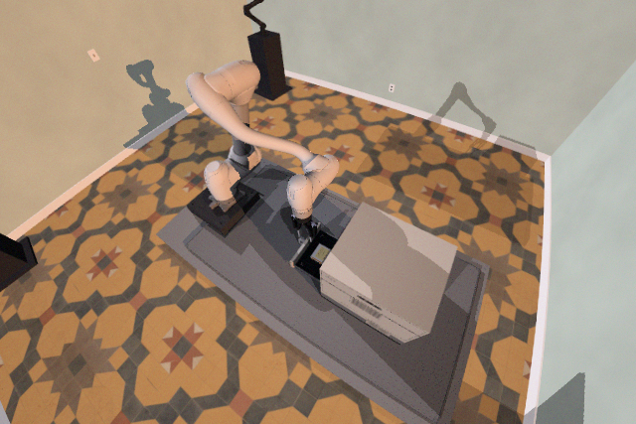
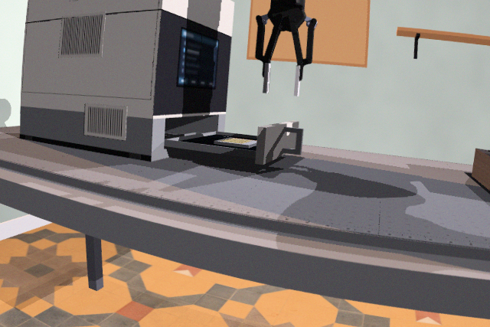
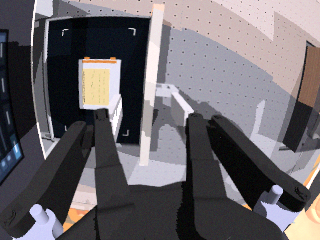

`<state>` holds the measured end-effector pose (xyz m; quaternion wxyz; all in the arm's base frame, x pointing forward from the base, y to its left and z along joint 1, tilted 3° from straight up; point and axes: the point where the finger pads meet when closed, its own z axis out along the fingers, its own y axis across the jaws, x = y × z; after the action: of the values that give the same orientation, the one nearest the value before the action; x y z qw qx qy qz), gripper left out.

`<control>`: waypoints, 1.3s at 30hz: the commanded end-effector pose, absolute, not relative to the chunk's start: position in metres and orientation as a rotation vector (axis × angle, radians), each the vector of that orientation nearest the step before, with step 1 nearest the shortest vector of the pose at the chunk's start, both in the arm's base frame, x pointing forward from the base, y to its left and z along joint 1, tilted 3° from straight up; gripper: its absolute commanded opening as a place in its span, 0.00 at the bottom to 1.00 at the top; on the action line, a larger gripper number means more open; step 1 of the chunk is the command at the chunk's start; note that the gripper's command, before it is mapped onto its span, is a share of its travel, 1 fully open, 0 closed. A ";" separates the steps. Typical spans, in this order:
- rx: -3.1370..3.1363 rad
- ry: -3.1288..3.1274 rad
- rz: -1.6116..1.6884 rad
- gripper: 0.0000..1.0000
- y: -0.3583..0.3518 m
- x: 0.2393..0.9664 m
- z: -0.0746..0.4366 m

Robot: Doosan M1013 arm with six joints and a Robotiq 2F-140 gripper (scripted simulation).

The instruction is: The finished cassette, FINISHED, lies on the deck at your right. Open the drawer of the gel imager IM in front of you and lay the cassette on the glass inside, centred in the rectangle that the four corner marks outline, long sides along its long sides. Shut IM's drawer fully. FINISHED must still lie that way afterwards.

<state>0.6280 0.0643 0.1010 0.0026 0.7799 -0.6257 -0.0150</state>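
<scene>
Above the gray table (image 1: 256, 275) (image 2: 347, 212), I am holding my empty hand (image 1: 306, 239) (image 2: 281, 93) (image 3: 146, 103) half open, with the drawer's handle (image 2: 299, 142) (image 3: 182, 102) lying below, on the side away from the big box (image 1: 390, 255) (image 2: 90, 73).

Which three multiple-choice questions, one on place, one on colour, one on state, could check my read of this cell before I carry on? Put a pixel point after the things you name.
1. Where is the cassette?
A) On the deck beside the imager
B) On the glass in the drawer
C) Between the fingertips

2. What colour is the strip along one short end of the cassette?
A) Green
B) Blue
C) Orange

3. How does the drawer stand?
A) Pulled out
B) Fully shut
C) Detached from the imager

1 B: the cassette (image 1: 321, 253) (image 2: 237, 141) (image 3: 96, 86) lies on the dark glass (image 3: 132, 55), inside the corner marks.
2 C: the wrist view shows an orange strip (image 3: 99, 61) there.
3 A: the drawer front (image 2: 269, 143) (image 3: 151, 85) stands clear of the imager (image 1: 390, 260) (image 2: 90, 58), below the open gripper (image 2: 281, 82).
</scene>
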 end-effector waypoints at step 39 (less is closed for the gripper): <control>3.163 -0.162 0.185 0.46 0.067 0.651 0.080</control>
<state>0.6515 0.0675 0.0795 -0.0081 0.9922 -0.1130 0.0527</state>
